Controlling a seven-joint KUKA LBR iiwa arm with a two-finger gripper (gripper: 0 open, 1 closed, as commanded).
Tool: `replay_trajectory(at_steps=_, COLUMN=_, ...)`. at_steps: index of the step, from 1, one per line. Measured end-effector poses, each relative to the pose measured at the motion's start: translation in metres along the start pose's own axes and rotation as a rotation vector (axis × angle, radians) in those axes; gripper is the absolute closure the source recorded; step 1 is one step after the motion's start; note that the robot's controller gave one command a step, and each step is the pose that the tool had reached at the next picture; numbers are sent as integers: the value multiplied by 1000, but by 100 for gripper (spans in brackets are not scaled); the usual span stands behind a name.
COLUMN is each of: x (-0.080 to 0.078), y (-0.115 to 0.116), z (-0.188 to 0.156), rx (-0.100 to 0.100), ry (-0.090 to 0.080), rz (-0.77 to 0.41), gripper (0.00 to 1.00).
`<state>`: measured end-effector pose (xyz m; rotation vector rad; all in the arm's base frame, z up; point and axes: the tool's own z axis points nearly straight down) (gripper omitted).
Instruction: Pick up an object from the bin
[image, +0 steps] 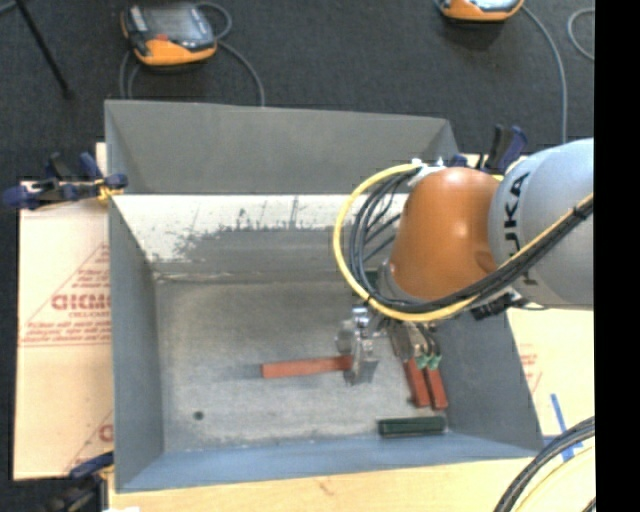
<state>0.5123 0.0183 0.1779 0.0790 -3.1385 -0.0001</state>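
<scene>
Reddish-brown and flat, a slim stick (300, 369) is seen lying level on the grey floor of the bin (133, 340), a little below the middle, its length running from left to right. Its right end is met by the gripper (360, 362), which is set down low against the floor at that very spot. The grey metal of the gripper is seen just above and just below the stick's end. Whether it is closed on the stick or stands apart from it cannot be told.

Just to the right of the gripper a tool with two red handles (428, 386) is laid at a slant. Near the front wall, below those handles, a short dark bar (410, 427) lies flat. Above the gripper the wrist is hidden by an orange cover (440, 235), around which yellow and black cables (346, 235) are looped.
</scene>
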Motion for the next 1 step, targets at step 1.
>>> replay_trajectory(at_steps=1, x=3, y=-13, z=-43, rx=1, ry=-4, rz=-5, gripper=100)
